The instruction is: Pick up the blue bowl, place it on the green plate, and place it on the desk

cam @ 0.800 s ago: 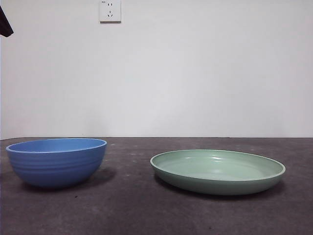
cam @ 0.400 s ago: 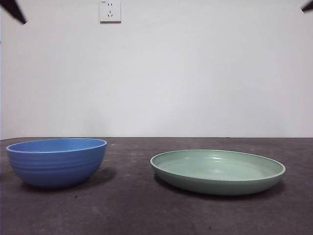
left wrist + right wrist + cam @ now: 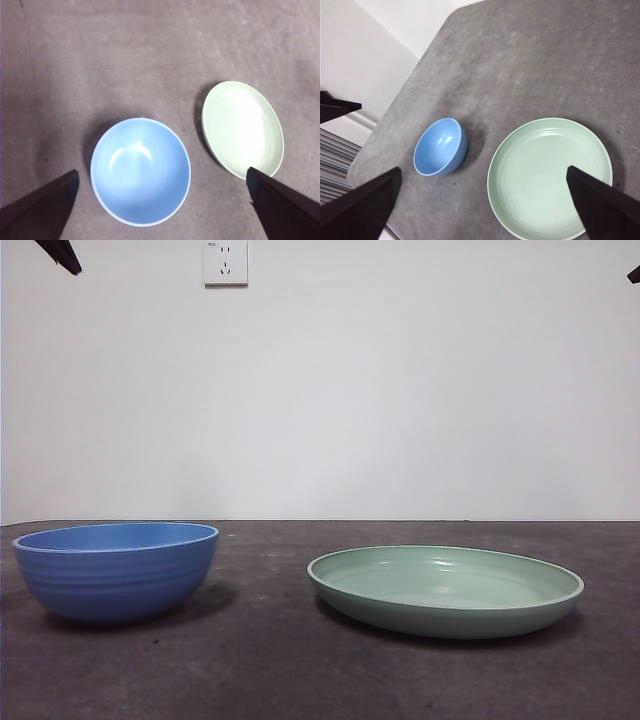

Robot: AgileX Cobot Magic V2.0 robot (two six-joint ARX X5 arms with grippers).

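Note:
The blue bowl (image 3: 115,570) stands upright and empty on the desk (image 3: 270,670) at the left. The green plate (image 3: 445,590) lies empty beside it on the right, with a gap between them. My left gripper (image 3: 161,171) is open and hangs high above the bowl (image 3: 140,171), with the plate (image 3: 242,127) off to one side. My right gripper (image 3: 483,169) is open and high above the table, off to the right on the plate's side. In the front view only black tips show, at the top left (image 3: 62,254) and the top right (image 3: 634,275).
A white wall with a socket (image 3: 225,262) stands behind the desk. The desk's edge and corner (image 3: 380,150) show past the bowl in the right wrist view, with a black jaw tip (image 3: 337,107) of the other arm at the picture's edge.
The black tip at the front view's top left has moved right and up. A second tip appeared at the top right corner. The bowl and the plate have not moved.

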